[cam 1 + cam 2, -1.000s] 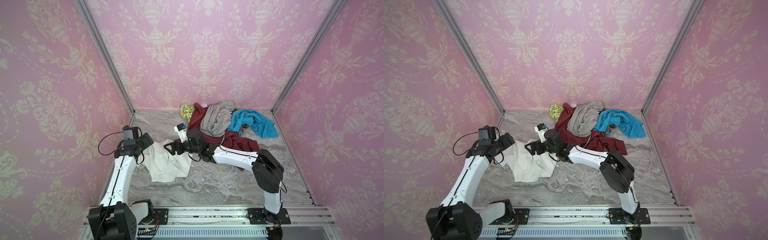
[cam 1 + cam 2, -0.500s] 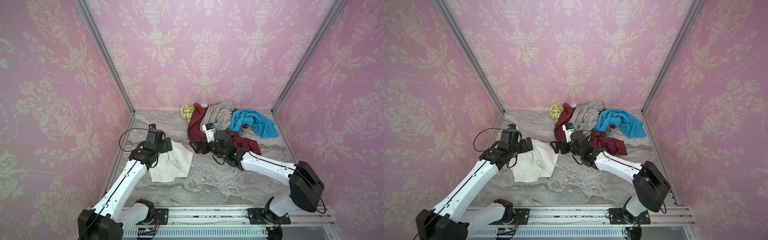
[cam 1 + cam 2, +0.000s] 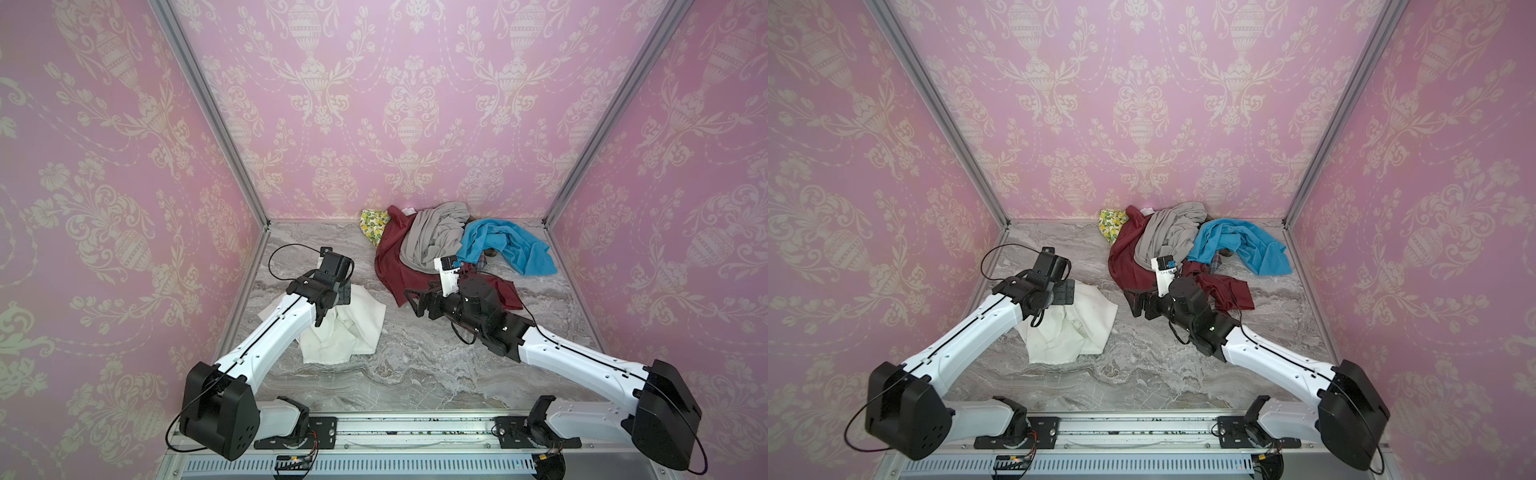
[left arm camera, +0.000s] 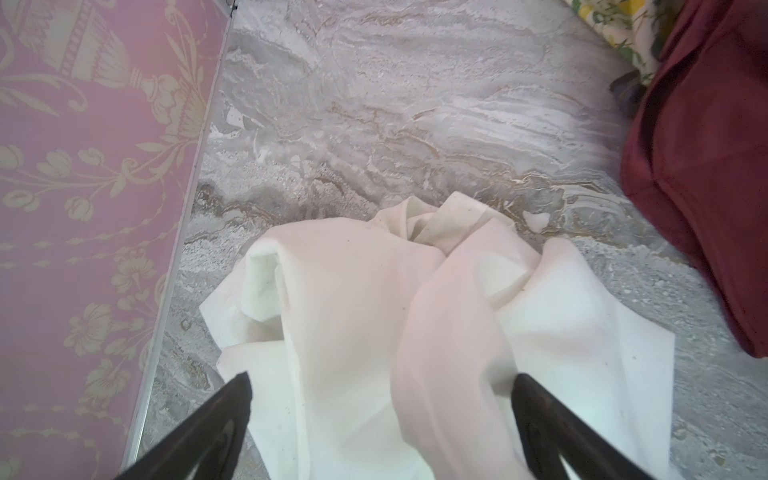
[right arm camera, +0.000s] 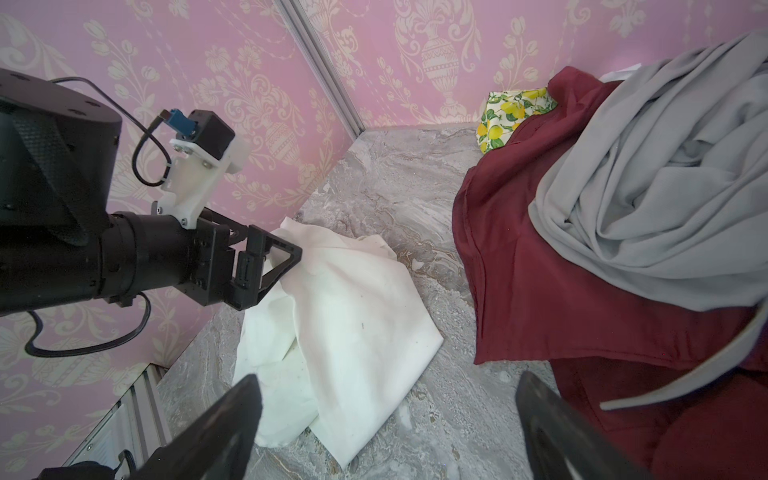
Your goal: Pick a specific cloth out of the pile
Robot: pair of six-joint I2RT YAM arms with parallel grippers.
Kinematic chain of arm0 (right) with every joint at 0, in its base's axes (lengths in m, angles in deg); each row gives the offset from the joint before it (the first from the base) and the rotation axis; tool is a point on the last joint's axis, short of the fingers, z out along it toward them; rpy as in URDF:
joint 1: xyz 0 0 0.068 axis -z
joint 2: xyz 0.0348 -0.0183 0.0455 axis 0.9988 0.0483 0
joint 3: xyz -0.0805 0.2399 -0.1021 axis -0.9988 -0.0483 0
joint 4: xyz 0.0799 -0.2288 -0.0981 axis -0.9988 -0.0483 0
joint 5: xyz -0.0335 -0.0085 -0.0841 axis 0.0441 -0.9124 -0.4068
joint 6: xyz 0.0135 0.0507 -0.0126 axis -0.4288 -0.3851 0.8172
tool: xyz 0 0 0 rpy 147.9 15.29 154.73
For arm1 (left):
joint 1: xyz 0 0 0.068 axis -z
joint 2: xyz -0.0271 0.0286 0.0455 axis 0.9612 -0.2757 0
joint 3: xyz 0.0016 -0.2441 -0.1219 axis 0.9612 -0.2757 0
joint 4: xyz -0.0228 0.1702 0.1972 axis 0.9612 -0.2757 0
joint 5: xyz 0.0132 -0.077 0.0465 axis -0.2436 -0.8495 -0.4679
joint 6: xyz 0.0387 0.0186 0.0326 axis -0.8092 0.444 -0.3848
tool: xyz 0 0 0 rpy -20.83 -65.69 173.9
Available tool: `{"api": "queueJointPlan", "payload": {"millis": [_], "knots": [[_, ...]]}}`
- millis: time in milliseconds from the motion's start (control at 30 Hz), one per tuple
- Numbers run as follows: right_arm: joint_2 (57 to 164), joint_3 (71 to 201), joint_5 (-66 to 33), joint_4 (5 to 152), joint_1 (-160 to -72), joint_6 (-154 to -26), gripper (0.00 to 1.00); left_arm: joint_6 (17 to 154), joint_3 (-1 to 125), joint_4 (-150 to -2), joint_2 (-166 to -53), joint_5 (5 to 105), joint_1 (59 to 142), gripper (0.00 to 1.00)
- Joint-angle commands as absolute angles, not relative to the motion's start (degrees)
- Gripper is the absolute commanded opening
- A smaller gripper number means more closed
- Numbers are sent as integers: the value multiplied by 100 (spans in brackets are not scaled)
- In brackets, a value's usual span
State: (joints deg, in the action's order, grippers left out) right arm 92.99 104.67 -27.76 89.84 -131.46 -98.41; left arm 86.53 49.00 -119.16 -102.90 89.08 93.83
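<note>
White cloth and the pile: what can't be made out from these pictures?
- White cloth: one side hidden under the left arm in both top views; near end cut off by the left wrist view's edge.
- Pile: whatever lies under the maroon cloth and grey cloth is covered in every view.
- Plaid scrap under the blue cloth: too small to identify in a top view.

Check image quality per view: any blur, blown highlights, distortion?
Both top views: sharp, even soft light, faint shadows; wide angle slants the frame posts. Left wrist: white cloth nearly blown out with a pink cast, left fingertips soft. Right wrist: wide-angle stretch toward the edges, grey cloth crisp, right fingertips blurred.
</note>
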Motion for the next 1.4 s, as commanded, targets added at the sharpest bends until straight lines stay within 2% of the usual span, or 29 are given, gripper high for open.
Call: {"api": "queueJointPlan", "payload": {"millis": [0,133,333,467,633,700,900,1100,1367], "knots": [[9253,10369,-2924,8867,-13131,-9617,96,8769,4663,-12124,-10329,8454,9225,99],[9203,10293,-2956,8835,-13130,-9561,97,9111,4281,-11964,-10473,7703,8839,99],[9157,10228,-3024,8811,-13093,-9515,97,9802,3937,-11672,-10895,7185,8409,98],[9208,10206,-3001,8826,-13052,-9532,100,10296,3906,-11584,-11252,6967,8181,91],[9349,10235,-2853,8897,-12891,-9667,99,11227,4030,-11391,-11528,7045,8122,75],[9393,10267,-2790,8915,-12831,-9708,99,11635,4169,-11357,-11673,7061,8082,73],[9490,10394,-2620,8882,-12691,-9726,98,12754,4679,-11212,-12045,7045,7852,74],[9644,10499,-2463,8844,-12549,-9695,98,13954,5352,-11216,-12392,7485,7518,74],[10134,10768,-2144,8882,-12328,-9665,98,15376,6591,-11128,-13467,7706,7147,75]]}}
